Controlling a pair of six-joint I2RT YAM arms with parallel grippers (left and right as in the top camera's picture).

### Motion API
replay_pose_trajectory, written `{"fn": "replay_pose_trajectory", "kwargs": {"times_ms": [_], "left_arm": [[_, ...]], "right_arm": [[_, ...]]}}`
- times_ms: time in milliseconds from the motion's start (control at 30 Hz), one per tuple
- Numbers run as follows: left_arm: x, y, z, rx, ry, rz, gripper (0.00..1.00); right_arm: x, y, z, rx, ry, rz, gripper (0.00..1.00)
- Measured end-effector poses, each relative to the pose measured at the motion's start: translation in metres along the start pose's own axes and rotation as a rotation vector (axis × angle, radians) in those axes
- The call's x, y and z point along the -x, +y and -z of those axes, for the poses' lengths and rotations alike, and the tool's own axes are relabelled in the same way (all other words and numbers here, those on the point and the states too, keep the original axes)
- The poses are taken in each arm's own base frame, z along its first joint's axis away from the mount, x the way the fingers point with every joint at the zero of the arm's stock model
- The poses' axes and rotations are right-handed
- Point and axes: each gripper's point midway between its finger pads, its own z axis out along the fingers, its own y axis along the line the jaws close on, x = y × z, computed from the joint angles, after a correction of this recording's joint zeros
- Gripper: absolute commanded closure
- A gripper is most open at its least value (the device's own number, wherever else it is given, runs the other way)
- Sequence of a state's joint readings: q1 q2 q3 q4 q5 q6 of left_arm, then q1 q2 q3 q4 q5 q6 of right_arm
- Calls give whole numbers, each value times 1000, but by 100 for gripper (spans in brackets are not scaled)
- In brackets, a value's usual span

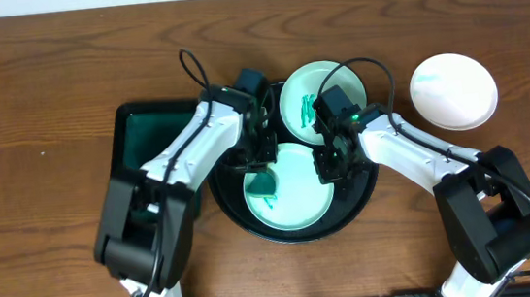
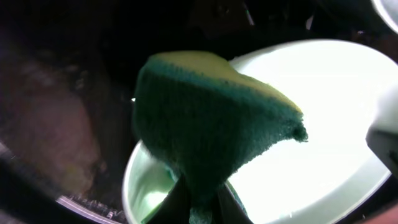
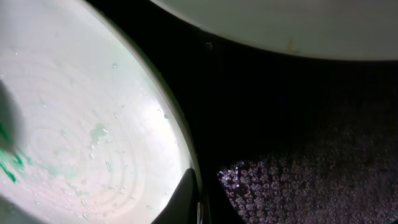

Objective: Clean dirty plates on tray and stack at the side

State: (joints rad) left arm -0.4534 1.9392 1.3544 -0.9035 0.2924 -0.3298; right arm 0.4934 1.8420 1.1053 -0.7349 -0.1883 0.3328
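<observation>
A green scouring sponge (image 2: 211,124), clenched in the left gripper (image 2: 199,205), sits over a smeared turquoise plate (image 1: 289,190) on the black tray (image 1: 354,213). The right gripper (image 1: 330,167), fingers closed, rests at the plate's rim. This looks like the scrubbing step; next, press down and wipe the green marks.

- Left arm (image 1: 183,156) reaches forward and inward, its wrist bent down.
- Left fingers (image 2: 174,208) are clamped on a sponge (image 2: 211,118), which juts out past the fingertips.
- Right arm (image 1: 412,154) reaches forward and inward, its wrist tipped down.
- Right fingers (image 3: 180,196) are pressed together, near the left fingers but apart from them.
</observation>
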Motion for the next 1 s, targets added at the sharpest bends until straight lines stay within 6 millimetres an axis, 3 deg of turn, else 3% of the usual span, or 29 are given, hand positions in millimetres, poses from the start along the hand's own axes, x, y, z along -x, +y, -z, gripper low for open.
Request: {"fn": "replay_pose_trajectory", "kwargs": {"times_ms": [167, 367, 667, 833, 1000], "left_arm": [[1, -5, -22, -25, 47, 4, 93], [2, -21, -27, -118, 71, -28, 93], [-11, -83, -36, -349, 117, -157, 93], [-13, -75, -35, -326, 136, -137, 93], [-14, -46, -32, -190, 151, -67, 93]], "right_arm": [[0, 0, 0, 0, 0, 1, 99], [0, 0, 0, -1, 2, 0, 99], [-2, -1, 0, -4, 7, -1, 99], [-4, -1, 0, -5, 17, -3, 99], [-7, 4, -1, 8, 29, 3, 99]]}}
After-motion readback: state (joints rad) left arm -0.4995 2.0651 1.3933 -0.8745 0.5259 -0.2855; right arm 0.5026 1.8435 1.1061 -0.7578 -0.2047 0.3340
